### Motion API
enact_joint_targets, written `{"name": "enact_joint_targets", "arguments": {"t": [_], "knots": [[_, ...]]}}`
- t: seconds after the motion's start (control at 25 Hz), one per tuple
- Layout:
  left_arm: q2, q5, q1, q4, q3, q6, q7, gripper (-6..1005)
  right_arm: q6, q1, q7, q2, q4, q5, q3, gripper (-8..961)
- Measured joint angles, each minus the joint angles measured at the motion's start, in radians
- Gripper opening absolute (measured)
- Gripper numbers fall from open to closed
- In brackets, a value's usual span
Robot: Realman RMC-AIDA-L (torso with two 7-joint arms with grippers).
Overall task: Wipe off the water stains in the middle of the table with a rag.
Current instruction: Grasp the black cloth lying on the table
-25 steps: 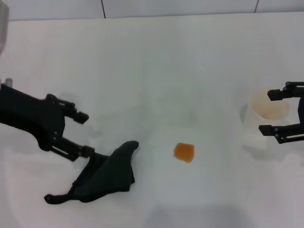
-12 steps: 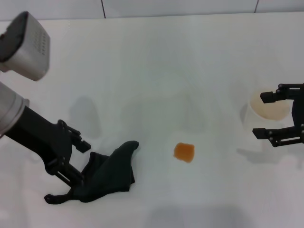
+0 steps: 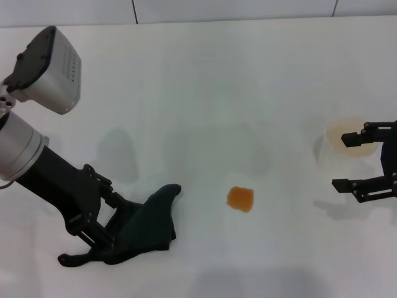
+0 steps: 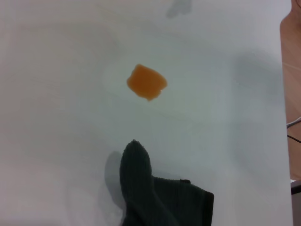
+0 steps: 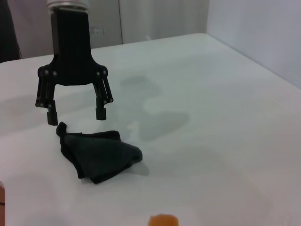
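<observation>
Head view reference: the soft, dark charcoal-grey folded rag lies on the broad, plain white matte surface, at roughly 9 o'clock from the small orange-amber, rounded-square water stain and well apart from it. The left end effector is positioned over the rag's outer edge, fingers spread apart; the right wrist view shows both fingertips just above the cloth, nothing clamped. The right end effector is parked at 3 o'clock from the stain, fingers apart, beside a translucent whitish plastic cup.

Step in hand, by judgement: grasping the rag before wiping.

Hazards:
- Shallow grasp. The fingers straddle only the cloth's edge; closing there may catch a single fold, and the rag could slip out during the sweep.
- Trailing cloth. A loosely held rag may drag or bunch, leaving part of the stain unwiped or smearing it wider.
- Excess descent may press the fingertips against the surface.
</observation>
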State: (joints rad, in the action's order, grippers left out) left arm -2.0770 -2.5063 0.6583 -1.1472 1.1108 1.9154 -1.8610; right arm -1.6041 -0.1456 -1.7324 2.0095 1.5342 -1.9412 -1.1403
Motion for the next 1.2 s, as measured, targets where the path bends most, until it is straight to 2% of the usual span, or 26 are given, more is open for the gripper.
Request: {"name": "enact_joint_targets", "arguments": {"t": [0.32, 0.92, 1.2], "knots": [[-0.003, -0.003, 0.001, 0.008, 0.019, -0.016, -0.002, 875, -0.002, 0.003, -0.002, 0.0, 0.001, -0.002, -0.001, 828], [-0.003, -0.015, 0.039, 0.156, 0.028, -0.121, 0.013, 861, -0.003, 0.011, 0.002, 0.0, -0.011, 0.008, -0.022, 827], [-0.007, -0.001, 0.047, 0.186, 0.088, -0.161, 0.02, 814, -0.006, 0.014, 0.002, 0.0, -0.011, 0.008, -0.026, 828]]}}
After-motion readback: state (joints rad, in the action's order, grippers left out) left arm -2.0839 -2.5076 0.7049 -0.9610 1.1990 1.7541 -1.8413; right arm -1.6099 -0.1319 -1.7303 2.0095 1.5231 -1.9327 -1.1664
